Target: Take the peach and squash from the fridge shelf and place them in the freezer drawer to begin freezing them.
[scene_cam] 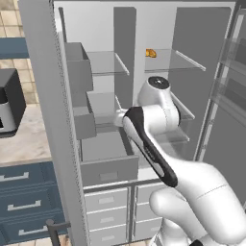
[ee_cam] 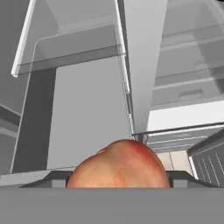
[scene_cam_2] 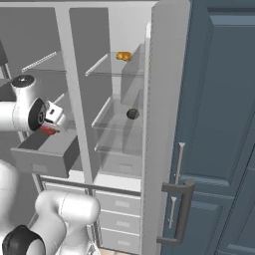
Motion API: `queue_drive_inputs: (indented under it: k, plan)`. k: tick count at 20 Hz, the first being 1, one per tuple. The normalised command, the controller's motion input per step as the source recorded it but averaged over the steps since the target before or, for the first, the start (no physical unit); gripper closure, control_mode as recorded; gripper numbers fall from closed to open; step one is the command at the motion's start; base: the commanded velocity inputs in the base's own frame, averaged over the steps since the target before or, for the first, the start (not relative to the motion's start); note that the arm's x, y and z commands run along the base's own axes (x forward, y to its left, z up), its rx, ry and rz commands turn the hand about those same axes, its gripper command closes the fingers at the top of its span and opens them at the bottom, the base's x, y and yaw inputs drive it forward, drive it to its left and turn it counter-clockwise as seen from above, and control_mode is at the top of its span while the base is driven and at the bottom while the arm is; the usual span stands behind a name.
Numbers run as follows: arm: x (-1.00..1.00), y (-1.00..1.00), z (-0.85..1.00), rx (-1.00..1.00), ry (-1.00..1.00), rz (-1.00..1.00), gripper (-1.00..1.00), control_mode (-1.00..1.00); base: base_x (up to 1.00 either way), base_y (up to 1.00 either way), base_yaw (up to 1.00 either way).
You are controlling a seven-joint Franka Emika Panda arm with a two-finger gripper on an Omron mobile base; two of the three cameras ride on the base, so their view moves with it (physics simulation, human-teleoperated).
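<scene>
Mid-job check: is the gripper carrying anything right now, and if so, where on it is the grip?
Yes, the gripper holds the peach above the open freezer drawer. The hand view shows the fruit right at the fingers, but the exact contact spots are hidden.

peach (ee_cam: pixel 118 165): round, red-orange; held at the gripper (scene_cam_2: pixel 50 127), above the open freezer drawer, off the shelf
squash (scene_cam_2: pixel 132 114): small, roundish, dark; sits on a glass fridge shelf, near its right edge
freezer drawer (scene_cam: pixel 108 168): plain grey box, flat front, small rectangular handle; pulled open
</scene>
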Motion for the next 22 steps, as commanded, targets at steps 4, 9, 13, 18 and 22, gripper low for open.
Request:
queue_drive_inputs:
  k: [4,9,13,18,22]
  plan:
    - [0.48,0.12,-0.63,0.13,0.19,0.29,1.00,-1.00,0.00,0.00,0.00]
    - [0.54,0.39,-0.49,0.04,0.22,0.19,1.00,-1.00,0.00,0.00,0.00]
    - [0.53,0.49,-0.39,0.00,0.21,0.12,1.00,-1.00,0.00,0.00,0.00]
    - [0.43,0.34,-0.29,0.00,0.09,0.07,1.00,-1.00,0.00,0.00,0.00]
    - [0.21,0.10,-0.40,-0.01,0.00,0.06,1.00,-1.00,0.00,0.00,0.00]
